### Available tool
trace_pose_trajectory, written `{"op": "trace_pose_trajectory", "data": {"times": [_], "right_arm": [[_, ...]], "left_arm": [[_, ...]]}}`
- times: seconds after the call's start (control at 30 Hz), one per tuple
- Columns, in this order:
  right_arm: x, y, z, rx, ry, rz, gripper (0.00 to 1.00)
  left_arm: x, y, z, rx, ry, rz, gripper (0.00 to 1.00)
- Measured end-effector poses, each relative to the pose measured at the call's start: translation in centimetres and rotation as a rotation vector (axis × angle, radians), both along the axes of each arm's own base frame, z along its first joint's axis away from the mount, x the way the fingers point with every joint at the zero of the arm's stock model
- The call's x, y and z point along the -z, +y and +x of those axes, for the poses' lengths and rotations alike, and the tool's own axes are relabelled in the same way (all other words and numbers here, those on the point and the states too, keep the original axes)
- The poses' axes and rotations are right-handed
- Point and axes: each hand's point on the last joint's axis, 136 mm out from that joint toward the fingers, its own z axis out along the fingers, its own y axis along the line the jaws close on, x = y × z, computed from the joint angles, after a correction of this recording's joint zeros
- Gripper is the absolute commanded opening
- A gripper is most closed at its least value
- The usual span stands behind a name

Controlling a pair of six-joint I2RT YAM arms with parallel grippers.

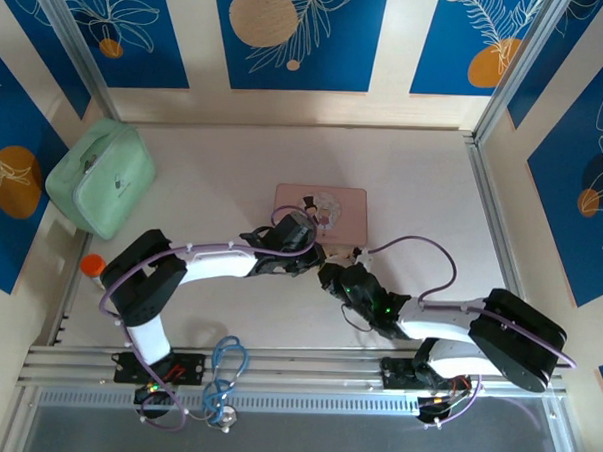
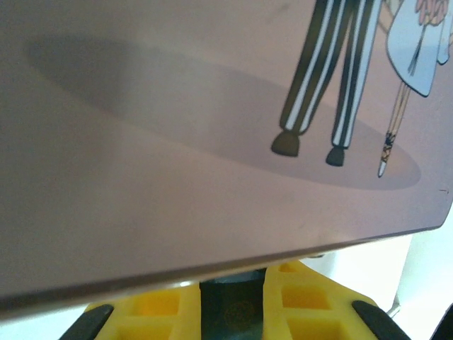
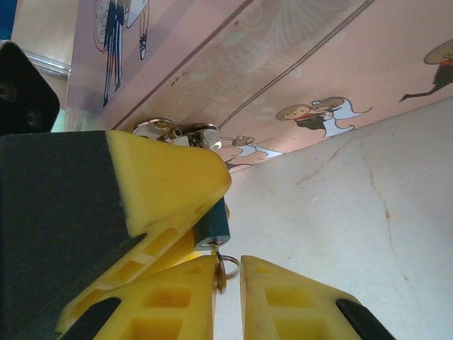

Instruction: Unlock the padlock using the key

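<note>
one step left: key [image 3: 220, 275] at padlock [image 3: 211, 225] base, turn likely pending
left gripper [image 2: 233, 290]: clamped on padlock
right gripper [image 3: 228, 283]: pinched on key

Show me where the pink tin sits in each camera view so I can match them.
Top external: pink tin sits just above frame centre.
Left wrist: pink tin lid spans the frame above the left fingers.
Right wrist: pink tin runs across the top, behind the padlock.
Shared landmark: the striped-trousered figure printed on its lid.
</note>
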Motion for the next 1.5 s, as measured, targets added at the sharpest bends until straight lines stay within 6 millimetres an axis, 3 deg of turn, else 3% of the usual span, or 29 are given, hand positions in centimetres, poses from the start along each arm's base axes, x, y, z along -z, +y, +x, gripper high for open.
{"op": "trace_pose_trajectory", "data": {"times": [0.1, 0.23, 0.83, 0.97, 1.1, 1.27, 1.5], "right_arm": [[0.2, 0.1, 0.3, 0.004, 0.003, 0.009, 0.17], [0.2, 0.3, 0.6, 0.003, 0.006, 0.027, 0.0], [0.9, 0.1, 1.5, 0.077, 0.118, 0.217, 0.0], [0.7, 0.1, 1.6, 0.08, 0.131, 0.224, 0.26], [0.6, 0.1, 1.3, 0.062, 0.14, 0.192, 0.27], [0.5, -0.3, 1.1, 0.041, 0.125, 0.154, 0.2], [0.1, -0.9, 1.6, 0.036, 0.111, 0.121, 0.21]], "left_arm": [[0.1, 0.0, 0.1, -0.003, 0.0, 0.0, 0.05], [0.2, 0.2, 0.3, -0.009, -0.001, 0.003, 0.04], [0.5, -0.1, 1.3, -0.061, -0.026, -0.076, 0.0], [0.4, -0.1, 1.4, -0.075, -0.031, -0.1, 0.0], [-0.1, -0.6, 1.5, -0.084, -0.02, -0.14, 0.0], [-0.2, -0.7, 1.5, -0.089, -0.016, -0.146, 0.0], [-0.2, -0.7, 1.4, -0.087, -0.013, -0.147, 0.0]]}}
